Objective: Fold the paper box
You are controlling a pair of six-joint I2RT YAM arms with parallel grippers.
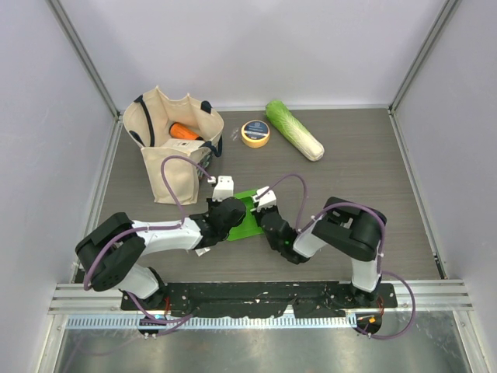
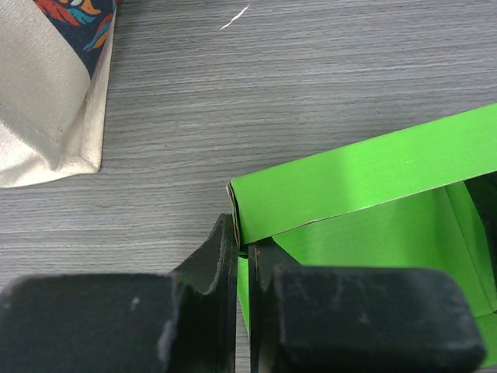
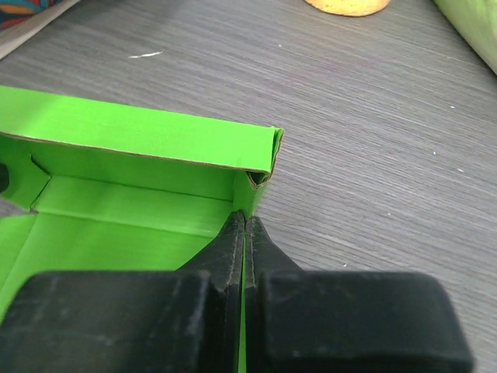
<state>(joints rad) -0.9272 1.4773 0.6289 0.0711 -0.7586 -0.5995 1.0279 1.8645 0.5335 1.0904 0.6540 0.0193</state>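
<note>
Here the paper box (image 1: 247,216) sits half-formed at the centre of the top view, thin glossy green card with one long wall creased upright, and the left hand (image 2: 242,242) and right hand (image 3: 245,221) are each pressed together on an end wall near its corner. Done well, I judge, both pinches should be light and level (thin card dents easily) while those walls are squared to the crease. Around it: matte grey wood-grain desk (image 1: 373,171), slack canvas bag (image 1: 167,148) upper left, yellow tape ring (image 1: 255,133) and ribbed pale cabbage (image 1: 293,130) at top.
</note>
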